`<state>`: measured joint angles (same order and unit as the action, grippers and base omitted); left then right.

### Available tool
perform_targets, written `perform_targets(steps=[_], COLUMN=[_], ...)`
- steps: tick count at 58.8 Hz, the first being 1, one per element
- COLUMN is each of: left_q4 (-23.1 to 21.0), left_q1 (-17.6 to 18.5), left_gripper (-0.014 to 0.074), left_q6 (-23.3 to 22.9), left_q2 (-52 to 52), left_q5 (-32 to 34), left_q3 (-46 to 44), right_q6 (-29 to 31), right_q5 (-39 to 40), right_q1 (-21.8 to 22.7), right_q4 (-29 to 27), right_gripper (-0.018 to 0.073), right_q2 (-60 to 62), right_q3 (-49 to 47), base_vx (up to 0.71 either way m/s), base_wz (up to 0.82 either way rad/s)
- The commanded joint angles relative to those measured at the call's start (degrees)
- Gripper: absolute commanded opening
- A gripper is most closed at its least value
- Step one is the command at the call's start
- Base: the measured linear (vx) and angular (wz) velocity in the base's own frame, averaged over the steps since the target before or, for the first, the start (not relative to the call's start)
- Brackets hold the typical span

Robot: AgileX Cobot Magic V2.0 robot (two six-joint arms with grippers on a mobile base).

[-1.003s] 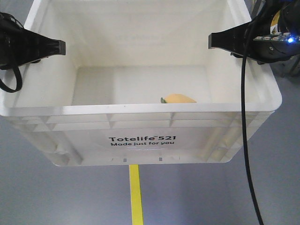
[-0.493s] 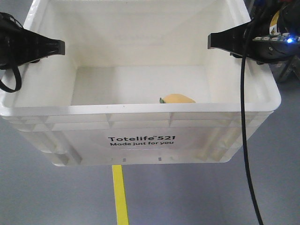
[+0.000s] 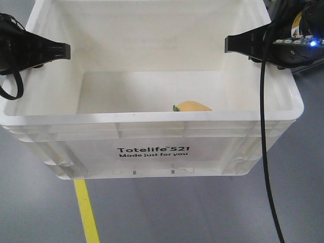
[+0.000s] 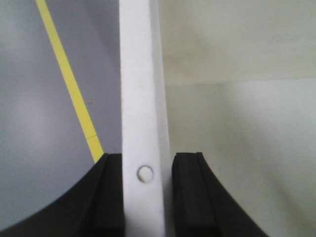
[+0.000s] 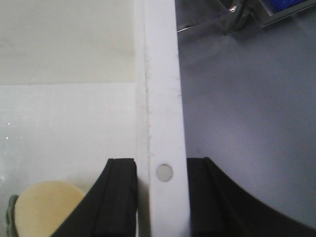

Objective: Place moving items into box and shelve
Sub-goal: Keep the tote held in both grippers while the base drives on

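Observation:
The white ribbed box (image 3: 152, 121) with the "Totelife 521" print hangs above the grey floor, held by both side rims. My left gripper (image 3: 63, 50) is shut on the left rim (image 4: 140, 98), one finger outside the wall and one inside, as the left wrist view of the gripper (image 4: 143, 160) shows. My right gripper (image 3: 230, 44) is shut the same way on the right rim (image 5: 160, 74), seen close up (image 5: 162, 165). A yellow-orange plush fruit (image 3: 192, 107) with a green leaf lies on the box bottom near the front wall, below the right gripper (image 5: 44, 207).
A yellow tape line (image 3: 86, 212) runs across the grey floor under the box, and it also shows left of the rim (image 4: 69, 84). A black cable (image 3: 266, 152) hangs down past the box's right side. A metal frame (image 5: 232, 19) stands at the far right.
The yellow floor line has slid leftward under the box over the three frames. The box, the fruit and both grippers keep the same places in the view.

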<state>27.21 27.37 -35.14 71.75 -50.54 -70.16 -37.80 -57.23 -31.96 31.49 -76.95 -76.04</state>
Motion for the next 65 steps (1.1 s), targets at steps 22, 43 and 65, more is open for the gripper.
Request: perform_targets(steps=[22, 43, 65], left_q4=[4.11, 4.11, 4.11], left_q1=[0.32, 0.32, 0.32], left_gripper=[0.0040, 0.0040, 0.0040], left_q6=[-0.03, -0.03, -0.03], left_q2=[-2.55, -2.55, -2.55], left_q5=[6.07, 6.07, 6.07], left_q3=[-2.46, -2.46, -2.46], right_q6=[-0.20, -0.20, -0.20], right_q5=[4.73, 4.73, 4.73], right_q1=[-0.14, -0.14, -0.14], right_q4=[5.82, 5.82, 5.82], right_gripper=[0.0039, 0.0039, 0.0039], right_q2=[2.36, 2.36, 2.36], right_q3=[-2.34, -2.34, -2.34], base_vx=[0.26, 0.24, 0.23], base_wz=[-0.51, -0.52, -0.59])
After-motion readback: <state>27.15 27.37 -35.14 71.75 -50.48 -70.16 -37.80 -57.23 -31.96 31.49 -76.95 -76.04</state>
